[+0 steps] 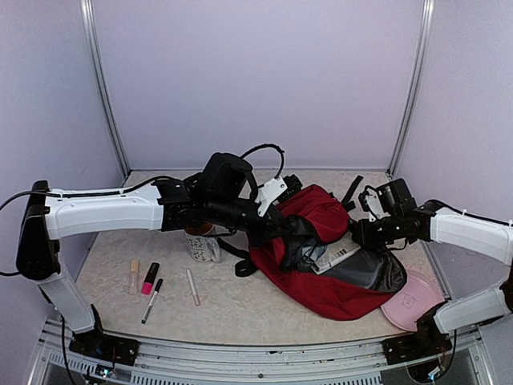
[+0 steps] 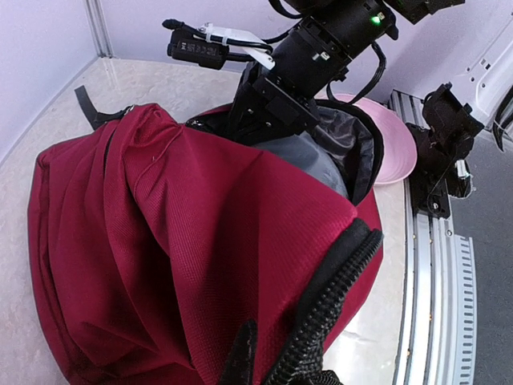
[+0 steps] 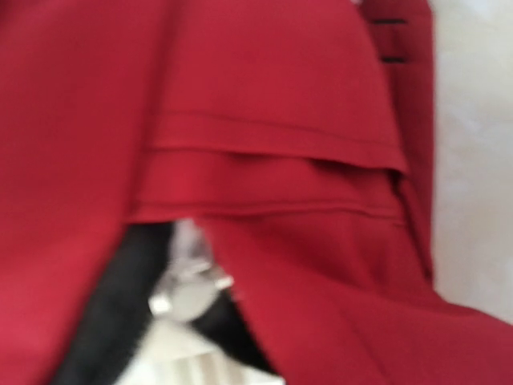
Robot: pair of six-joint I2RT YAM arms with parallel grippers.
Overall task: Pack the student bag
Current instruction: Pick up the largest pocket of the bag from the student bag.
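The student bag [image 1: 321,241] is a dark red backpack lying mid-table, its mouth open and grey lining showing. A white barcoded item [image 1: 337,258] lies in the opening. My left gripper [image 1: 276,233] reaches across from the left and is shut on the bag's black zipper edge [image 2: 321,305], holding it up. My right gripper [image 1: 365,233] is at the bag's right rim, by the opening; it also shows in the left wrist view [image 2: 264,112]. The right wrist view is blurred, filled with the bag's red fabric [image 3: 304,120], and its jaws cannot be made out.
A white patterned mug [image 1: 202,243] stands left of the bag. A beige tube [image 1: 134,277], a pink marker [image 1: 150,278], a pen [image 1: 152,300] and a pale stick [image 1: 193,286] lie front left. A pink plate [image 1: 413,299] lies front right. Walls enclose the table.
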